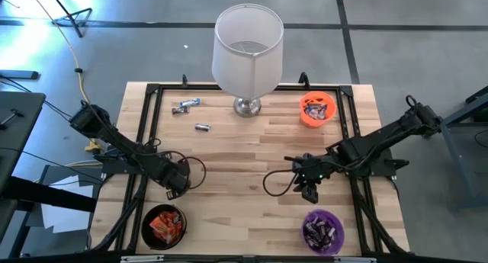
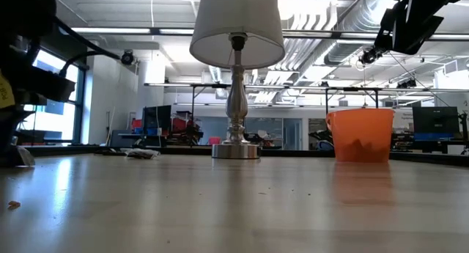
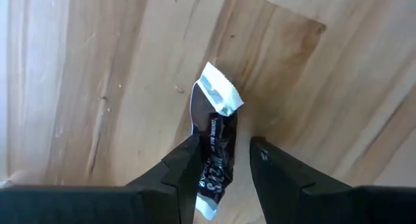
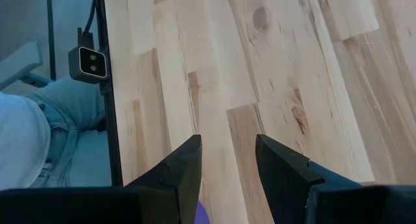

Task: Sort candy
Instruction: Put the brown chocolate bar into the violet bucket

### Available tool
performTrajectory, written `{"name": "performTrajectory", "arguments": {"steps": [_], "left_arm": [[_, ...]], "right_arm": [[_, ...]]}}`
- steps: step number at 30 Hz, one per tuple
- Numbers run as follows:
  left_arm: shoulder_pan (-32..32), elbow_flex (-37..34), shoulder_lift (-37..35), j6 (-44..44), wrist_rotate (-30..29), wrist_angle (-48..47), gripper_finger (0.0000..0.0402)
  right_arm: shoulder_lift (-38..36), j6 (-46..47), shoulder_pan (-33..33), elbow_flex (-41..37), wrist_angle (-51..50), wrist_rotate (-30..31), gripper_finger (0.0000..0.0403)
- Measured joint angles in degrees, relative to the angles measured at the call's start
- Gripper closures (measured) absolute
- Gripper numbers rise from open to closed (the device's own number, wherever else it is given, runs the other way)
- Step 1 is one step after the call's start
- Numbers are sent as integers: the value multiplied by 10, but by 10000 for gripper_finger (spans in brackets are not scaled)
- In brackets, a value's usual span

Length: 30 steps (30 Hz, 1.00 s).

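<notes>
The table point(image 1: 252, 152) is pale wood planks, bare across its middle, with a black frame point(image 1: 145, 133) running along its edges. Near to far in the high view: at the near edge, about 7 o'clock, a black bowl point(image 1: 163, 225) holds orange-red candy; at about 5 o'clock a purple bowl point(image 1: 323, 230) holds dark and silvery pieces.

Just beyond the black bowl, the left gripper point(image 1: 177, 183) hangs over the wood — its wrist view shows a dark brown candy bar point(image 3: 216, 149) with a silvery end between the closing fingers point(image 3: 185, 165), lying on the planks. The right gripper point(image 1: 308, 188) hangs above the table at 4 o'clock, just beyond the purple bowl; its fingers point(image 4: 188, 169) stand moderately apart with nothing between them, and a sliver of purple shows below them.

Farther back, at 11 o'clock, three loose silvery candies lie on the wood: one point(image 1: 202, 127) nearer the middle, two together nearer the far edge. A lamp point(image 1: 247, 53) with a white shade and metal base stands at 12 o'clock, screening part of the far edge. An orange bowl point(image 1: 317, 109) of candy sits at 1 o'clock.

Around the table is grey floor; the low view looks into an open workshop with desks, monitors and ceiling ducts. The right wrist view catches a person's jeans point(image 4: 62, 130) beside the table edge.
</notes>
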Motion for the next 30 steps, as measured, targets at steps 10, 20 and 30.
{"name": "performTrajectory", "arguments": {"steps": [10, 20, 30], "left_arm": [[1, 24, 6, -72, -12, -9, 390], [2, 148, 8, -83, -148, 32, 398], [2, 291, 6, 183, -447, 237, 400]], "right_arm": [[0, 0, 0, 0, 0, 19, 265], [0, -30, 0, 0, 38, 111, 265], [2, -216, 0, 0, 313, 255, 265]]}}
